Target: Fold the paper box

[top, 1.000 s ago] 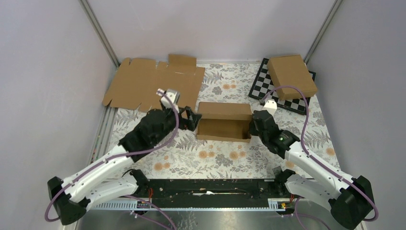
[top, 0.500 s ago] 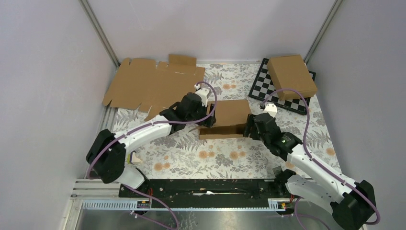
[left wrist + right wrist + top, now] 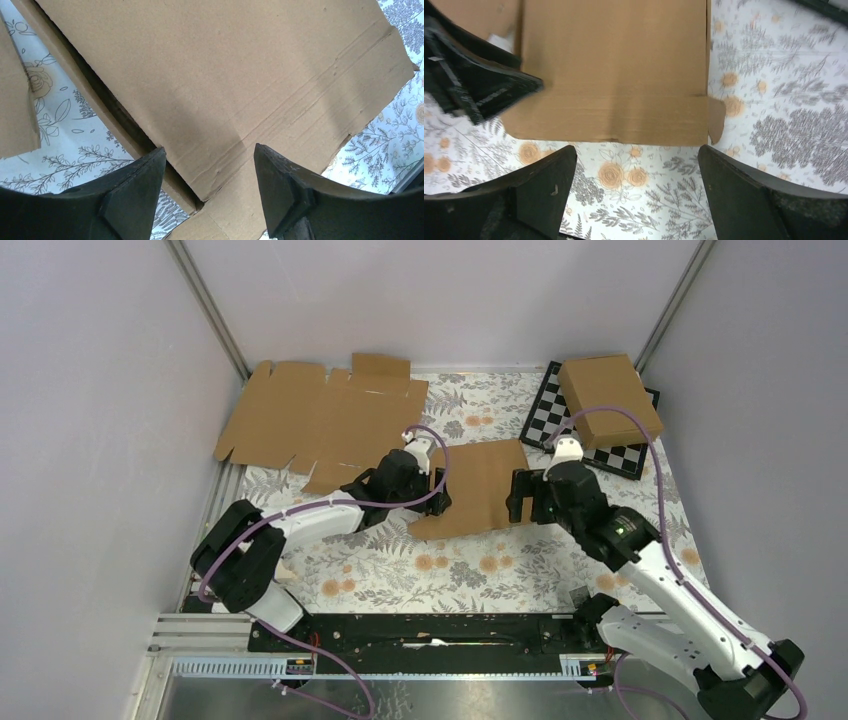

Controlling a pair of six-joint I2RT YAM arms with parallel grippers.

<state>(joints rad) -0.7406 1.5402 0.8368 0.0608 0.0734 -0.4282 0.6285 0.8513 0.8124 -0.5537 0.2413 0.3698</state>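
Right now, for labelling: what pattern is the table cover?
Table cover: grey leaves, orange flowers on white; right wrist view.

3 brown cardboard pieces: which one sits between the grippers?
The paper box mid-table, between left gripper and right gripper. The flat sheet lies far left; the other box sits on the chessboard.

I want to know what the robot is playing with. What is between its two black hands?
The plain brown cardboard paper box lies between the left gripper and the right gripper, shown in the top view.
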